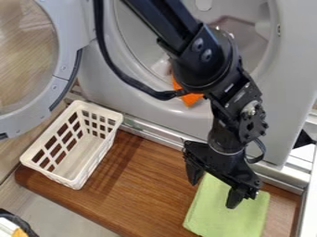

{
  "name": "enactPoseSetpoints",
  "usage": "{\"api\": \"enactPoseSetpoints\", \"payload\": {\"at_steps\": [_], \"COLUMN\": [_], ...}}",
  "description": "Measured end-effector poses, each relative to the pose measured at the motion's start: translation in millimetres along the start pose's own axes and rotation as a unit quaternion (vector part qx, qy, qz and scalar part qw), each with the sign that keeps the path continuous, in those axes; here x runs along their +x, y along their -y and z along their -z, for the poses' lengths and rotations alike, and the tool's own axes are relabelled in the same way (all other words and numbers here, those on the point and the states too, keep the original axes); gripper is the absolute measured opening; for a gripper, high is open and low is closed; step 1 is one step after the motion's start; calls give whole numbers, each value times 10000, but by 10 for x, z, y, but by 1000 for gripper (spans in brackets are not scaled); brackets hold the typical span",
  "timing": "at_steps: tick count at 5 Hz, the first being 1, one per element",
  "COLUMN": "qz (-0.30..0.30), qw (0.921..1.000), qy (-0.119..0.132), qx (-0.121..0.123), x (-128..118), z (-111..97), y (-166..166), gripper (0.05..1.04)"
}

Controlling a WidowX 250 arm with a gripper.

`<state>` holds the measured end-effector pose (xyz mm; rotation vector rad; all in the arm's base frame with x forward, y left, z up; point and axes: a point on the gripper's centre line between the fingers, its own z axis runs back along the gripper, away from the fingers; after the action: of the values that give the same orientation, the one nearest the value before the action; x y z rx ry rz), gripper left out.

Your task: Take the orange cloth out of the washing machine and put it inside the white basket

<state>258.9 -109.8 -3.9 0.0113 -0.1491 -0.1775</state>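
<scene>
Jaws spread wide with nothing between them, the black gripper (215, 186) hangs over the upper end of the green cloth (229, 215), outside the washing machine (148, 113). The orange cloth (191, 99) lies at the lower lip of the drum opening, partly behind the arm.

The step in hand, as I judge it, is getting to that orange cloth. The gripper would do well to lift clear of the green one first, draw back toward the opening, then come down with one finger on each side of a raised fold. A pinch in the thick of the fabric should hold better than one at a corner, and the fingers had best stay off the hard rim beneath. Once gripped, the cloth wants lifting up and out before it swings across to the white basket (99, 159) — dragged over the lip, it could snag or slip.

What shows of the cloth runs at a slant, from upper left, deeper in the opening, down to the right along the lip. That looks like its long axis, but it is bunched and part is hidden — so its full lie and which end leads I cannot tell.
</scene>
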Motion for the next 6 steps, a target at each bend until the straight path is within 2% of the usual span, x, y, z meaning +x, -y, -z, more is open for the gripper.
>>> {"api": "enactPoseSetpoints", "payload": {"at_steps": [1, 2, 3, 4, 5, 6], "qz": [9, -307, -544, -277, 143, 313], "qw": [9999, 9992, 9970, 9946, 9869, 9786], "qy": [-102, 76, 455, 982, 1602, 2031], "qx": [-11, -244, -293, -207, -132, 105], "x": [-41, 10, 77, 175, 409, 688], "z": [46, -35, -224, -425, -523, -551], "y": [0, -244, -452, -604, -801, -981], "gripper": [1001, 1001, 1001, 1001, 1001, 1001]}}
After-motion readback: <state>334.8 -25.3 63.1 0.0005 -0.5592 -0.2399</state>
